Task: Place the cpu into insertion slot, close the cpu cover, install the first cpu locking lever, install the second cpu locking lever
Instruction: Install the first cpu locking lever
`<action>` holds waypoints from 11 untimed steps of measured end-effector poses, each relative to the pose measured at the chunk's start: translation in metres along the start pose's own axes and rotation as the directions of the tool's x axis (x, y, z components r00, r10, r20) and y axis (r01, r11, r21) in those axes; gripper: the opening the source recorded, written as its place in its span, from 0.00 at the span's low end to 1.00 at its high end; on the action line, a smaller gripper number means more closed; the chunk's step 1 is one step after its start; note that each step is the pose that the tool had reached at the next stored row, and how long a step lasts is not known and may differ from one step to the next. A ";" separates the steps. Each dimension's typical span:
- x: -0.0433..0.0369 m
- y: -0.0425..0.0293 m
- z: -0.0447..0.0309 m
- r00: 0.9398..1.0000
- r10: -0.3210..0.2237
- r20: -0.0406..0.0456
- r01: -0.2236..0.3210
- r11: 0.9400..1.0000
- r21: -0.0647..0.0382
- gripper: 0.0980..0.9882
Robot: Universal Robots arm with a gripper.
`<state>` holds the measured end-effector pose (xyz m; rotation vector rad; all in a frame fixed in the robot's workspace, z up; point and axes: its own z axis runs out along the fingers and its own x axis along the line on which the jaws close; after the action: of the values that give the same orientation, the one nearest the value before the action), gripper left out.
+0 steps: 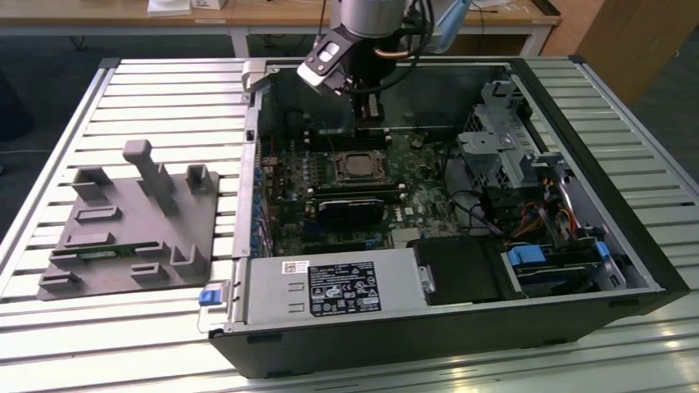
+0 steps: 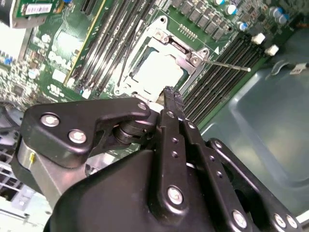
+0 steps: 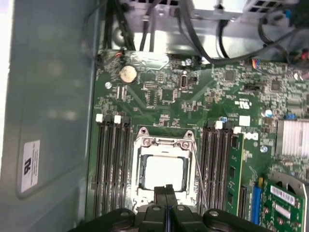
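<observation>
- Exterior view: arm (image 1: pixel 366 20) reaches steeply down from the frame's upper centre; pincer (image 1: pixel 372 123) hangs just above the insertion slot (image 1: pixel 358 168), mid-frame.
- First wrist view: pincer closed, empty, tips over the cpu cover (image 3: pixel 163 143) rim; cpu (image 3: pixel 164 173) seated beneath.
- Second wrist view: one locking lever (image 2: pixel 227 65) sticks out over the memory slots (image 2: pixel 217 82).

- I count 1 cpu (image 3: pixel 164 173) and 1 cpu cover (image 3: pixel 161 143).
- 2 locking levers (image 2: pixel 227 65) (thin wire rods, counted in the second wrist view).
- 2 banks of mem slots (image 3: pixel 112 164); I make out 4 slots in the bank I marked.
- 1 coin cell (image 3: pixel 128 74).
- 1 gripper (image 3: pixel 166 189), 1 PC case (image 1: pixel 437 348), 1 grey fixture plate (image 1: pixel 131 237).
</observation>
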<state>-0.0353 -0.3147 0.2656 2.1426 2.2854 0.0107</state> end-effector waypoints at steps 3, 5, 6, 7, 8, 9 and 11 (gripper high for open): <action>0.0000 0.0000 0.0002 0.998 -0.055 -0.001 0.055 0.998 0.000 0.01; -0.0001 0.0000 0.0002 0.996 -0.091 -0.001 0.091 0.996 0.000 0.01; 0.0000 0.0000 0.0003 0.994 -0.109 -0.001 0.109 0.994 0.000 0.01; 0.0000 0.0000 0.0004 0.992 -0.127 -0.001 0.127 0.992 0.000 0.01; 0.0000 0.0000 0.0004 0.989 -0.146 -0.002 0.146 0.989 0.000 0.01; 0.0000 0.0000 0.0004 0.986 -0.164 -0.002 0.164 0.986 0.000 0.01; 0.0000 0.0000 0.0005 0.980 -0.199 -0.002 0.199 0.980 0.000 0.01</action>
<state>-0.0353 -0.3147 0.2651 1.9033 2.4891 0.0118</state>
